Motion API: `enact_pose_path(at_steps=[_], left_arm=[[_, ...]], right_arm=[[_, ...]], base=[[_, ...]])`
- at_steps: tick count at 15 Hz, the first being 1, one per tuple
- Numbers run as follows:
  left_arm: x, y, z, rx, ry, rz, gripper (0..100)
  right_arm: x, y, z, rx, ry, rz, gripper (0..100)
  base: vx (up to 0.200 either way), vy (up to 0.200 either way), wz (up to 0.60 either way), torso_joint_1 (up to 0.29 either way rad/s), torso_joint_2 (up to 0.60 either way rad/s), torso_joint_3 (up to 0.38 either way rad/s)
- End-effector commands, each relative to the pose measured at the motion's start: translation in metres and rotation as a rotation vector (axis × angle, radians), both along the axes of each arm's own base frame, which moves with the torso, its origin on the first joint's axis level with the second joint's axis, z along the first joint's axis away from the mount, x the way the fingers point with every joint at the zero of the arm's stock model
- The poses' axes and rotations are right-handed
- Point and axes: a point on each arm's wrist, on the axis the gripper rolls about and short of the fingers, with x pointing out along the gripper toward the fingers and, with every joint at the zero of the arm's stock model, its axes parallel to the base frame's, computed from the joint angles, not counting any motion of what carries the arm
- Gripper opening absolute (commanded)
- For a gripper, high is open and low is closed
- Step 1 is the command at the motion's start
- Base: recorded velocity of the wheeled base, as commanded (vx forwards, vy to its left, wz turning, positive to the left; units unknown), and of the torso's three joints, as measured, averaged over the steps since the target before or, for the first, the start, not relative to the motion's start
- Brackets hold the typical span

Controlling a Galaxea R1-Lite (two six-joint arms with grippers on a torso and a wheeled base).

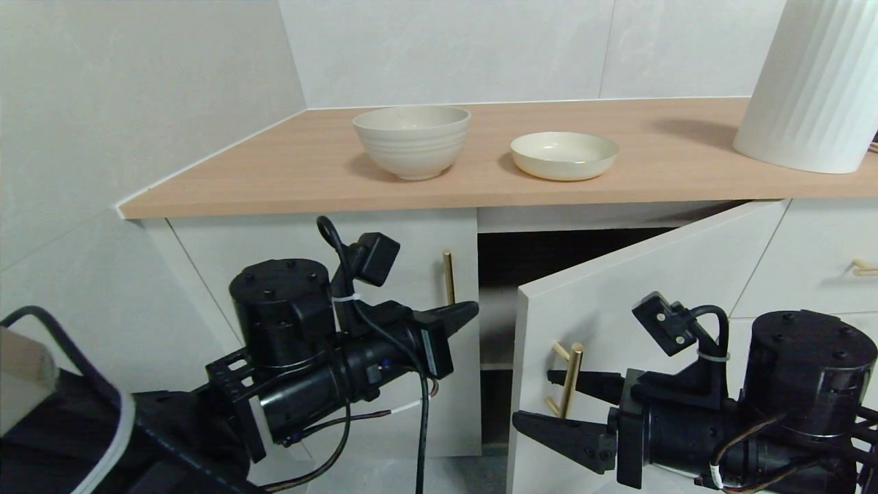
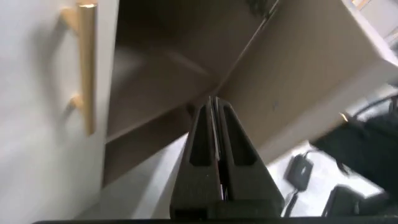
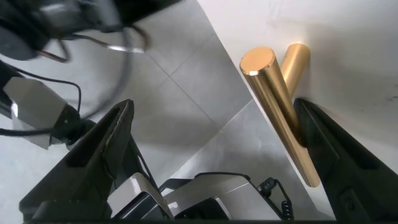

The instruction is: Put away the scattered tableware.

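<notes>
**Tableware on counter, cabinet half open: item record**

1. Deep bowl (image 1: 411, 140): cream, ribbed sides, stood upright on the wooden countertop (image 1: 274, 178) toward its left part.
2. Shallow dish (image 1: 564, 155): cream, upright on the same countertop, beside the deep bowl on its right and apart from it.
3. Ribbed white vessel (image 1: 816, 82): stood at the counter's far right, well apart from the dish.
4. Cabinet door (image 1: 617, 288): white, below the counter, swung partly open, with a dark interior and a shelf (image 1: 495, 329) behind it.
5. Brass handle (image 1: 569, 377): a bar on the open door's edge.
6. Left gripper (image 1: 468, 310): fingers (image 2: 214, 143) pressed together and holding nothing, level with the cabinet opening, beside the closed door (image 1: 309, 240).
7. Right gripper (image 1: 542, 399): fingers spread, empty, set to either side of the brass handle (image 3: 280, 106), which lay between them, close to one finger (image 3: 323, 143).
</notes>
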Motion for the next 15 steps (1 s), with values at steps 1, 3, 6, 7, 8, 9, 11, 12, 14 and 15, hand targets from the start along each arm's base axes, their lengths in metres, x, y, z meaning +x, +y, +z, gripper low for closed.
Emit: enact_pose_path(at_steps=[1,3,6,7,8,9,11,12,14,15], left_arm=[[0.01,-0.014,-0.018,0.017,0.045,-0.015,0],[0.015,-0.022,-0.023,0.019,0.046,-0.026,0],[0.013,-0.042,-0.035,0.03,0.069,-0.136,0],[0.015,-0.045,-0.036,0.023,0.063,-0.162,0],[0.016,-0.046,-0.03,-0.001,0.036,-0.172,0],[0.012,-0.051,-0.028,-0.015,0.019,-0.187,0],[0.009,-0.054,-0.03,-0.013,0.021,-0.198,0],[0.01,-0.055,-0.034,-0.006,0.029,-0.201,0],[0.011,-0.057,-0.037,-0.002,0.033,-0.201,0],[0.009,-0.058,-0.037,-0.002,0.034,-0.202,0]], right_arm=[[-0.01,0.01,-0.002,-0.007,0.007,0.051,100],[-0.01,0.009,-0.004,-0.02,-0.01,0.052,100],[-0.01,0.008,-0.005,-0.03,-0.021,0.055,100],[-0.01,0.008,-0.005,-0.03,-0.021,0.054,100],[-0.01,0.008,-0.005,-0.029,-0.024,0.051,100],[-0.009,0.007,-0.004,-0.027,-0.026,0.048,100],[-0.004,0.003,-0.004,-0.026,-0.027,0.022,100],[-0.001,0.001,-0.004,-0.028,-0.027,0.008,100],[0.002,-0.002,-0.004,-0.042,-0.059,-0.004,100],[0.007,-0.007,-0.004,-0.073,-0.126,-0.046,100]], base=[[0.0,0.0,0.0,0.0,0.0,0.0],[0.0,0.0,0.0,0.0,0.0,0.0],[0.0,0.0,0.0,0.0,0.0,0.0],[0.0,0.0,0.0,0.0,0.0,0.0],[0.0,0.0,0.0,0.0,0.0,0.0],[0.0,0.0,0.0,0.0,0.0,0.0],[0.0,0.0,0.0,0.0,0.0,0.0],[0.0,0.0,0.0,0.0,0.0,0.0],[0.0,0.0,0.0,0.0,0.0,0.0],[0.0,0.0,0.0,0.0,0.0,0.0]])
